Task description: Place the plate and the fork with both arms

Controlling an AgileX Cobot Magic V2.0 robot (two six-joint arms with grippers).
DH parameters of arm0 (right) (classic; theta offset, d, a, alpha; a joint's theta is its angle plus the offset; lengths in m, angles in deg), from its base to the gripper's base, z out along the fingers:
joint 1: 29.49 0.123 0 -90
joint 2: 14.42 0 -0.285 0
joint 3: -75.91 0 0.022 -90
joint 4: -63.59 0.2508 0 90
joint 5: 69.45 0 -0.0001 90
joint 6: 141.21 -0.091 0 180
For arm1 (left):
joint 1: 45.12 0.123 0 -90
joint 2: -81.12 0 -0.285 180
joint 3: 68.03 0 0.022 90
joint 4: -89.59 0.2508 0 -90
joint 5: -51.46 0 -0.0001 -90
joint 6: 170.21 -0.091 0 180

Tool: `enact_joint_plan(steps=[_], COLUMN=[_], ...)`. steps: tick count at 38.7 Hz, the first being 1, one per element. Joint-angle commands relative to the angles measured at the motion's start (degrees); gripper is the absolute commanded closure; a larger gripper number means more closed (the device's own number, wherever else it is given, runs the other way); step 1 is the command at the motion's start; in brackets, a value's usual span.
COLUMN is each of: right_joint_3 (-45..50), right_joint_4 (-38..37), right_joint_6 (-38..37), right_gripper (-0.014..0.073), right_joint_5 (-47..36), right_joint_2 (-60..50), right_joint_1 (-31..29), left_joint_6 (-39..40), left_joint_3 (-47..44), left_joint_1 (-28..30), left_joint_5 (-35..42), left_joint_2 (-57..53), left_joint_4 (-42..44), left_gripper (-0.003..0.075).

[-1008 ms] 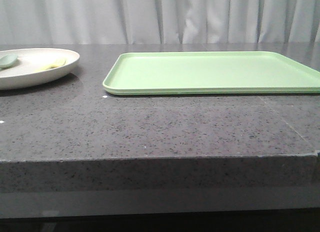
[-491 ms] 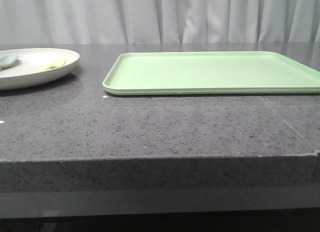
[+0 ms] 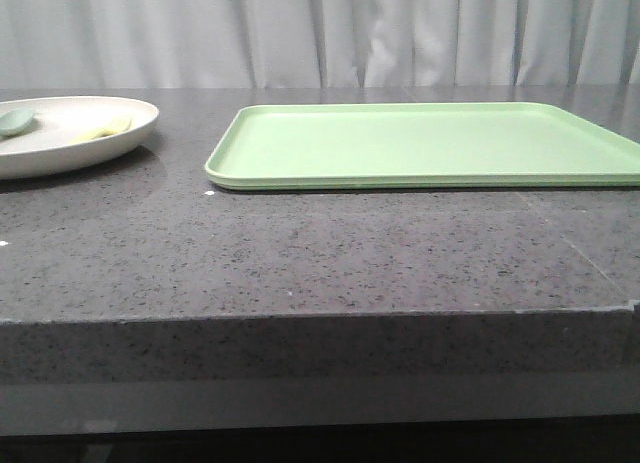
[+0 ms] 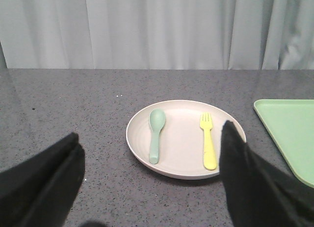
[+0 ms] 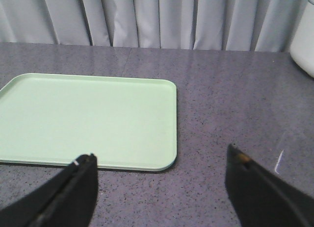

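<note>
The cream plate (image 3: 60, 143) sits at the far left of the grey table, and the left wrist view shows it whole (image 4: 181, 124). On it lie the yellow fork (image 4: 208, 141) and a pale green spoon (image 4: 155, 134), side by side. In the front view the fork (image 3: 105, 129) shows as a yellow sliver. My left gripper (image 4: 149, 136) hangs open high up and well back from the plate, holding nothing. My right gripper (image 5: 162, 161) is open high up too, well back from the green tray. Neither gripper shows in the front view.
The flat light-green tray (image 3: 430, 143) lies at the middle and right of the table. White curtains hang behind. A white object (image 5: 305, 36) stands at the far edge in the right wrist view. The table's front edge (image 3: 320, 318) runs across the front view.
</note>
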Motion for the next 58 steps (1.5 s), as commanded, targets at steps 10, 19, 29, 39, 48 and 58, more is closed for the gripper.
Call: enact_joint_plan(steps=[10, 19, 29, 39, 48, 58], right_joint_3=[-1.81, -1.81, -1.81, -1.81, -1.81, -1.81], right_joint_4=[0.08, 0.08, 0.08, 0.08, 0.08, 0.08], right_joint_6=[0.16, 0.16, 0.16, 0.16, 0.16, 0.16], right_gripper=[-0.0052, -0.0052, -0.0052, -0.0052, -0.0052, -0.0052], right_joint_5=[-4.60, -4.55, -4.55, -4.55, -4.55, -4.55], right_joint_2=[0.92, 0.92, 0.92, 0.92, 0.92, 0.92], right_joint_1=[-0.33, -0.33, -0.33, -0.33, -0.33, -0.33], left_joint_6=[0.40, 0.40, 0.40, 0.40, -7.17, -22.86], left_joint_3=[1.40, 2.74, 10.61, 24.55, 35.37, 47.68], left_joint_1=[-0.08, -0.08, -0.08, 4.16, 12.80, 20.39], left_joint_5=[5.92, 6.13, -3.09, -14.46, -19.31, -27.96], left_joint_2=[1.07, 3.54, 18.15, 39.11, 53.96, 69.19], left_joint_4=[-2.60, -0.40, 6.35, 8.89, 0.88, -20.67], left_gripper=[0.0111, 0.0111, 0.0111, 0.0112, 0.0111, 0.0111])
